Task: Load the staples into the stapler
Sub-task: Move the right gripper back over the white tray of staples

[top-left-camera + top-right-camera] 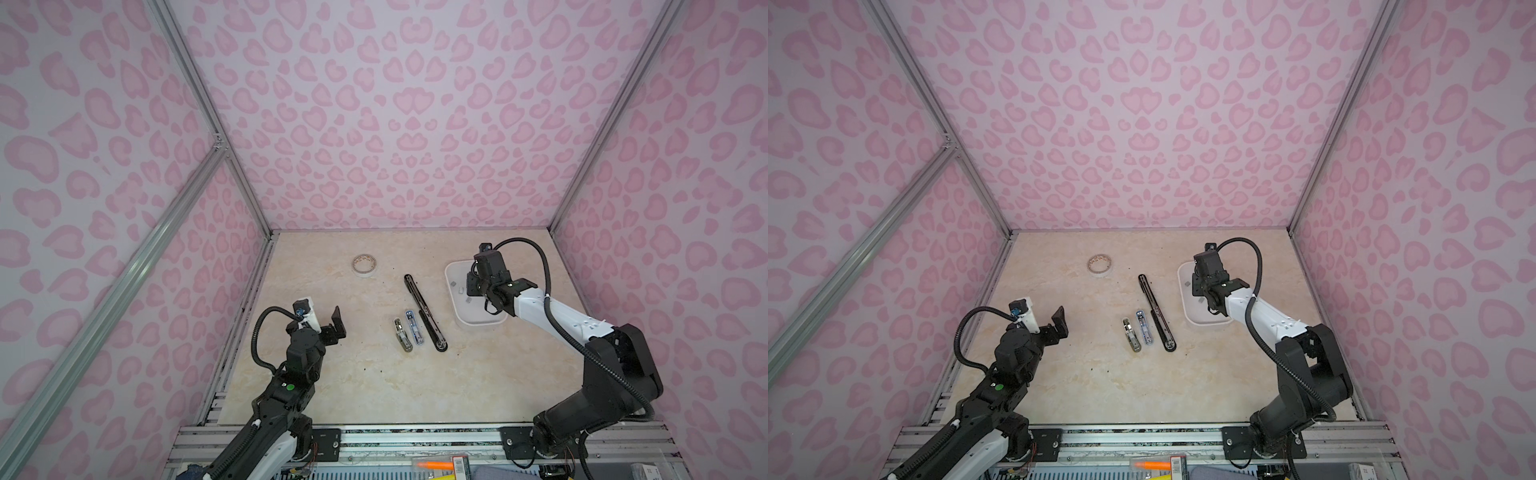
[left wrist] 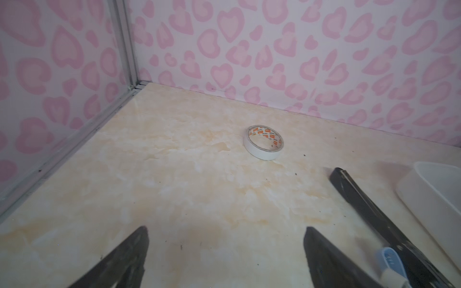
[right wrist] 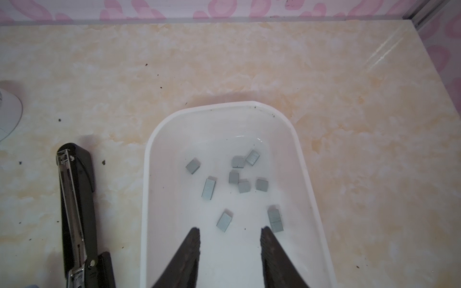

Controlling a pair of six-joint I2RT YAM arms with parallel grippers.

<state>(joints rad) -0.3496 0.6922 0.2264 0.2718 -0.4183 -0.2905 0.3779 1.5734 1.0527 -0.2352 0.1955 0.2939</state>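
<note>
- The staples point(image 3: 233, 177) lie loose on the floor of a white tray point(image 3: 159, 199) near the desk's point(image 1: 332, 395) right edge, toward its far right corner.
- The right gripper point(image 3: 230, 229) hangs over the tray's near half with its jaws parted, holding nothing. One staple strip lies just ahead of the gap and another is just beside one fingertip.
- In both top views the right arm hides much of the tray.
- A long black stapler point(image 3: 74, 199) lies opened flat just beside the tray, its metal channel exposed.
- A small blue stapler point(image 1: 414, 328) and a small grey stapler point(image 1: 402, 334) lie next to it, mid-desk.
- A tape roll point(image 2: 264, 145) lies flat toward the far edge, well apart from the rest.
- The left gripper point(image 2: 225, 232) is spread wide and empty near the left edge.
</note>
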